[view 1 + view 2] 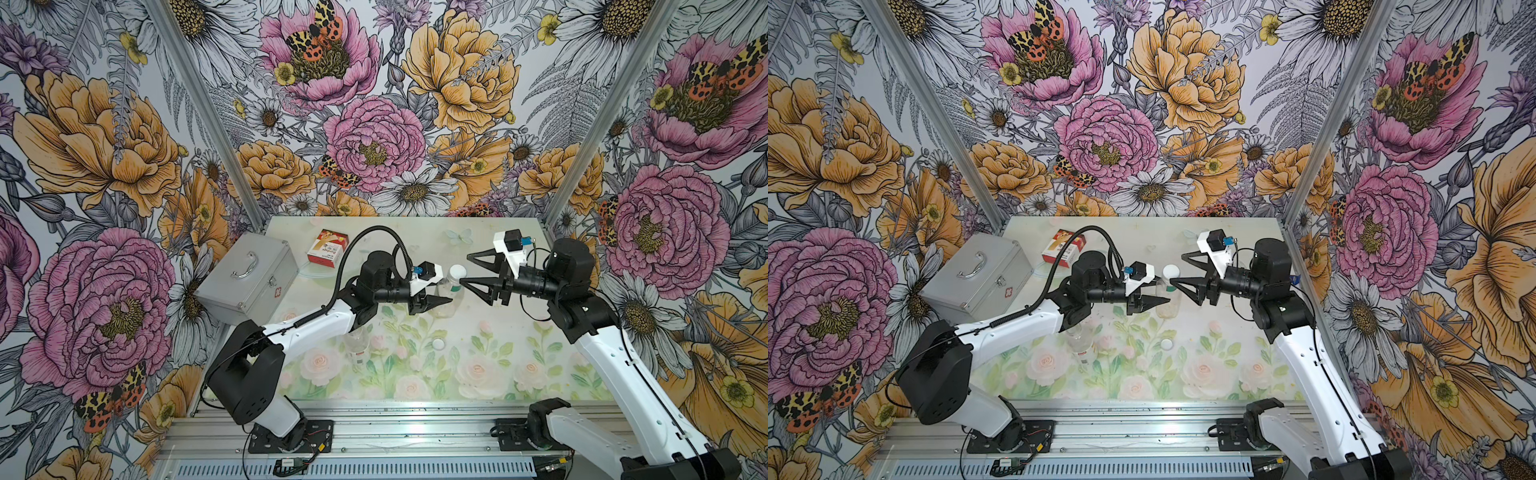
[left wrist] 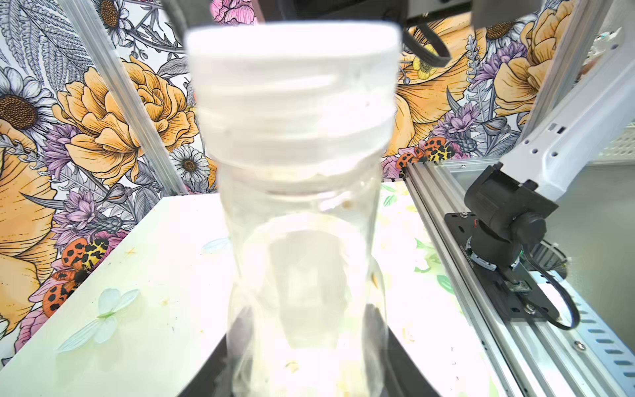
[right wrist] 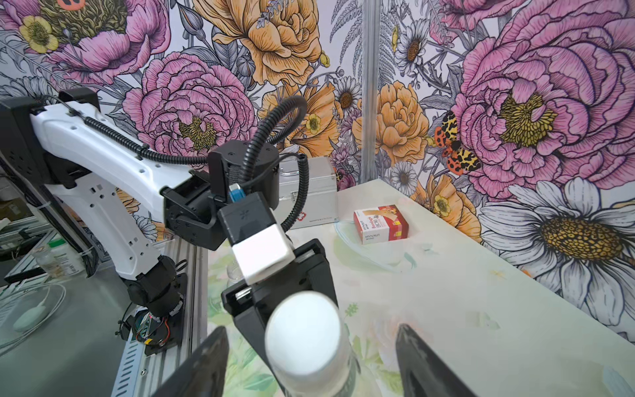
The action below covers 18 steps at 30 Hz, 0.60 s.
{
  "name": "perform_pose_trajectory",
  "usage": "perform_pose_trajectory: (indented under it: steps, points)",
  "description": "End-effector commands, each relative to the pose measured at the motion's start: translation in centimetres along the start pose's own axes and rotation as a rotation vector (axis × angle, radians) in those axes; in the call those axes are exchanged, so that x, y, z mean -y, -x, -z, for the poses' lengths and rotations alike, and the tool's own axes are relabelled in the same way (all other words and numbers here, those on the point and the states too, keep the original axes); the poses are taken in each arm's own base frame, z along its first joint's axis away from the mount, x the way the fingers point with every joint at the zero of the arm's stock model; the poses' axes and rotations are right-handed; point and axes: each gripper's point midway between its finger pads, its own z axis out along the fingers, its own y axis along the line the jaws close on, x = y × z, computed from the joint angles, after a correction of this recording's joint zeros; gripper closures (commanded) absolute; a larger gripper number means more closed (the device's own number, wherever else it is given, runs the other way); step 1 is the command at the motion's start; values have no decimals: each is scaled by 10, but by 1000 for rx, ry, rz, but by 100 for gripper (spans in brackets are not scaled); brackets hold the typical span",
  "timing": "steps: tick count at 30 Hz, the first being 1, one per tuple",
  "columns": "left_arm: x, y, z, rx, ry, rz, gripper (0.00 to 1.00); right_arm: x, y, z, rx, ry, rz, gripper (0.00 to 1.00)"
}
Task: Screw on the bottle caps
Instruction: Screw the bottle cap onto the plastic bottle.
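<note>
**1 cap seated, 1 cap loose**

The left gripper (image 1: pixel 440 301) is closed narrow on the body of the green-labelled bottle (image 2: pixel 302 257) and holds it upright. A white cap (image 3: pixel 304 330) sits on the bottle's neck, directly above the left jaws. The right gripper (image 1: pixel 464 269) stands wide, with 1 jaw on each side of this cap and a gap at both, so it grips nothing. Whether the cap is fully tight cannot be told. The red-labelled bottle (image 1: pixel 357 345) is beneath the left forearm, to the left of that gripper, and no cap shows on it. The loose cap (image 1: pixel 438 343) lies on the table (image 1: pixel 519 374), well apart from both grippers, toward the arm bases. Judged progress is about half, with capping bottle 2 left to do.
</note>
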Motion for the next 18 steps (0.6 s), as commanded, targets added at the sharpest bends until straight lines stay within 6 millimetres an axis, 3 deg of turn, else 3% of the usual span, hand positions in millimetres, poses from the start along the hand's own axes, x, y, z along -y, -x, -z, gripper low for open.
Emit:
perform_pose_trajectory:
  steps: [1,7,18]
  points:
    - [9,4,6,6,-28,-32,64,-9,10,1,12,57,86,22]
    - [18,8,8,22,-69,-70,64,3,3,-7,-40,54,121,23]
    - [19,10,8,24,-81,-77,64,-1,-2,-22,-61,117,139,29]
